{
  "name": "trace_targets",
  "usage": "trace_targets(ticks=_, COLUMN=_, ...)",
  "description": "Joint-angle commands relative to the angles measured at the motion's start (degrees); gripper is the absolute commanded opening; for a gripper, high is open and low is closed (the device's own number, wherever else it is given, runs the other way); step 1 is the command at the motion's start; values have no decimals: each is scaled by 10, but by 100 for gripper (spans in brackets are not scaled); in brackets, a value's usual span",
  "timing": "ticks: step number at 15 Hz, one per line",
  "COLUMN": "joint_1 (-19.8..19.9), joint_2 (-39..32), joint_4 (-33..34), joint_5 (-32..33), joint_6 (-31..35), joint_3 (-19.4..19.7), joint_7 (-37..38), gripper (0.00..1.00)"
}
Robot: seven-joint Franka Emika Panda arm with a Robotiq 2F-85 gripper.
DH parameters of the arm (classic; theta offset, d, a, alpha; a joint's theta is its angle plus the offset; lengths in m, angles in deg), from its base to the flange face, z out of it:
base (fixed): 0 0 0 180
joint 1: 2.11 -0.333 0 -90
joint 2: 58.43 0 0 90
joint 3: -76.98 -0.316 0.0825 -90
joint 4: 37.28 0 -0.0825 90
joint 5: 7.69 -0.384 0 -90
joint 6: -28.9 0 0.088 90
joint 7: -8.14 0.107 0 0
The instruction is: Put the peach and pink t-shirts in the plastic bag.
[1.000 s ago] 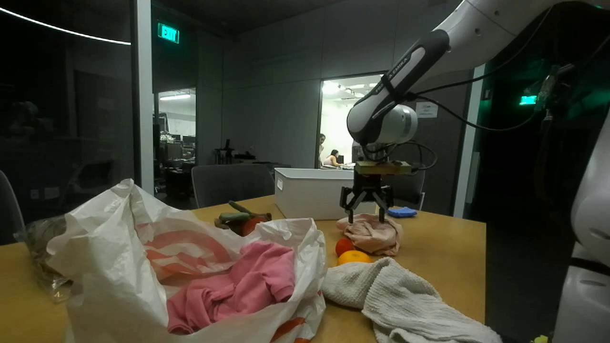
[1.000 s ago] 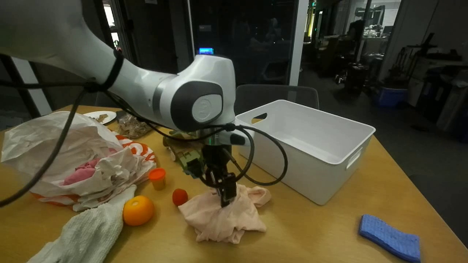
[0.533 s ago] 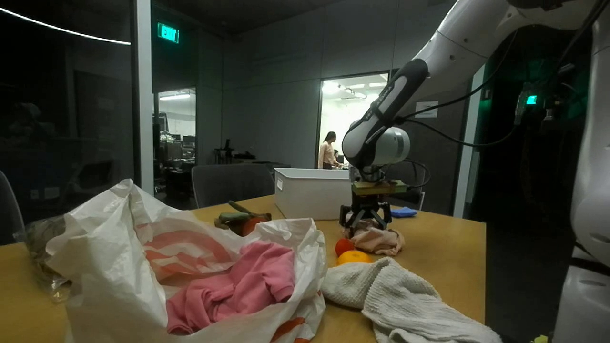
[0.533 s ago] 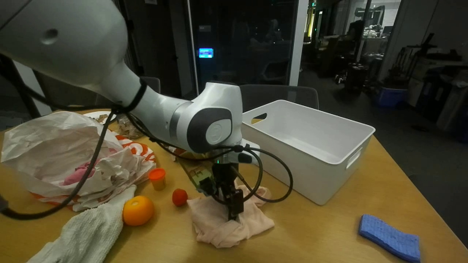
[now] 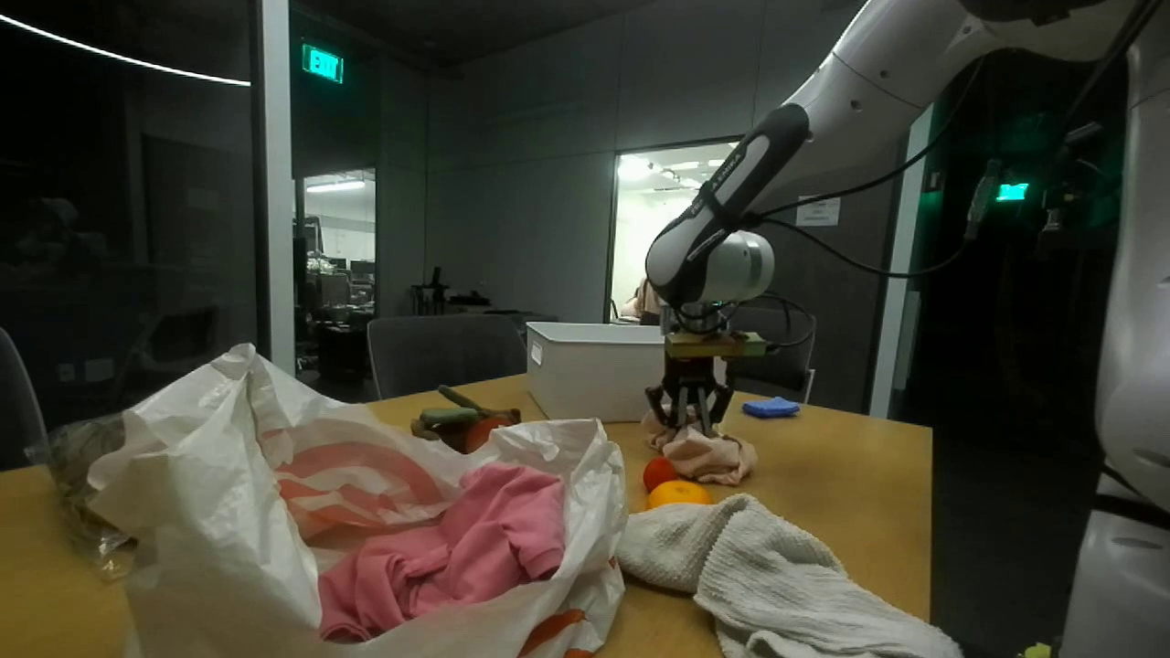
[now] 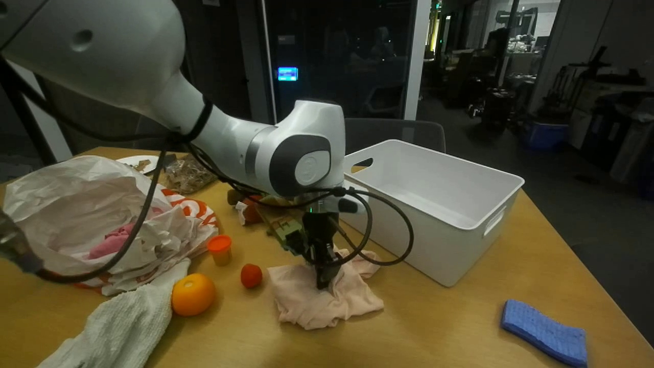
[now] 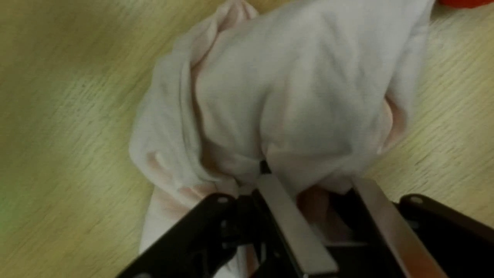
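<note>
Remotely, I have the gripper clamped on the peach t-shirt, its two fingers standing near each other with folds bunched between them. The crumpled shirt lies on the tabletop, near the white bin and a small red object. I see the pink t-shirt inside the plastic bag, well apart from my gripper. Just beside the bag, a white towel lies on the tabletop, and an orange sits next to it in both exterior views.
</note>
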Motion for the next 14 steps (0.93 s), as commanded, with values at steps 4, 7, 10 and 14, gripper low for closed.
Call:
trace_targets(ticks=4, joint_1=-30, joint_2=30, joint_4=50, joint_5=-7, joint_6=-55, joint_3=-19, joint_7=1, gripper=2)
trace_targets(ticks=7, joint_1=-51, joint_2=82, joint_4=56, joint_5=2, joint_6=-56, joint_3=-40, joint_7=-6, gripper=3)
trace_targets(ticks=10, joint_1=-71, joint_2=149, joint_4=48, joint_5=-4, joint_6=-53, joint_3=-69, joint_7=-31, gripper=3)
trace_targets(ticks=14, joint_1=-106, joint_2=238, joint_4=31, joint_5=-29, joint_6=-86, joint_3=-106, joint_7=-97, gripper=3)
